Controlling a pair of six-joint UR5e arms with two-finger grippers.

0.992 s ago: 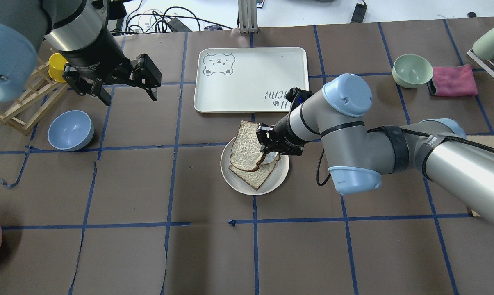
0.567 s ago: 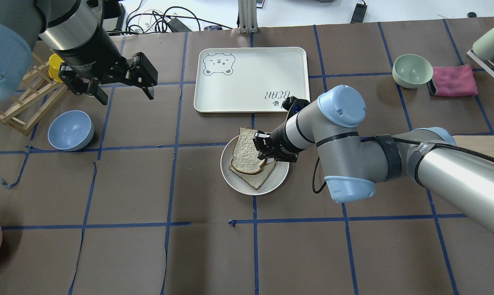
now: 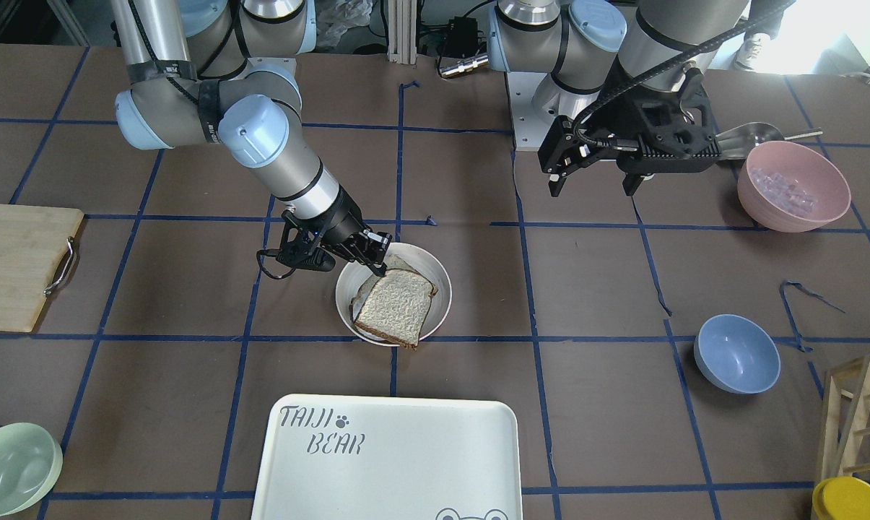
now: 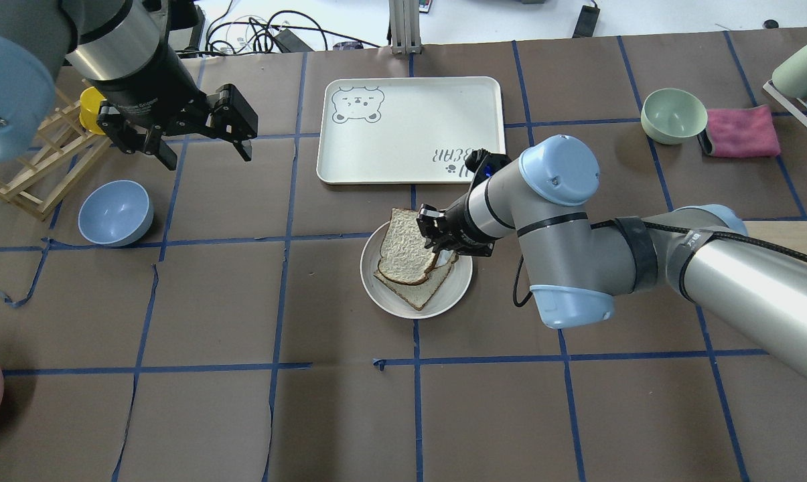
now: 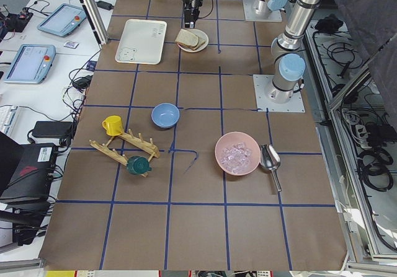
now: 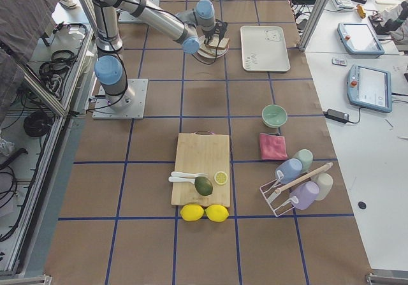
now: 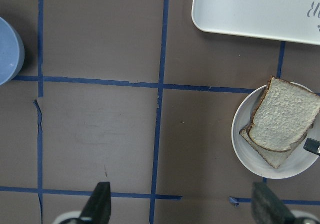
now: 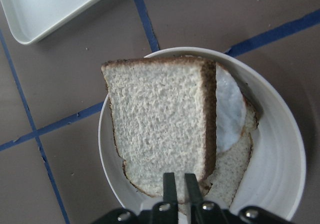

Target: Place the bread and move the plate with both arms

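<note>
The bread [image 4: 403,244] is a pale slice with a dark crust. It lies tilted on a tanner slice [image 4: 422,292] in the round cream plate [image 4: 458,289], with something white [image 8: 230,114] between them. Its far edge juts over the plate's rim. My right gripper [image 4: 436,235] is shut above the bread's near edge; the wrist view shows the fingers holding nothing. In the front view the gripper [image 3: 377,261] is at the plate's [image 3: 443,289] rim. My left gripper [image 4: 209,159] is open and empty, high over the table's far left, well away from the plate [image 7: 300,166].
The white TAIJI BEAR tray [image 4: 410,127] lies just beyond the plate. A blue bowl [image 4: 115,213], a wooden rack [image 4: 35,167] and a yellow cup [image 4: 95,107] are at the left. A green bowl [image 4: 674,115] and a pink cloth [image 4: 741,130] are at the far right.
The bread has shifted slightly nearer on the tanner slice. My left gripper has drifted slightly left and back, still open.
</note>
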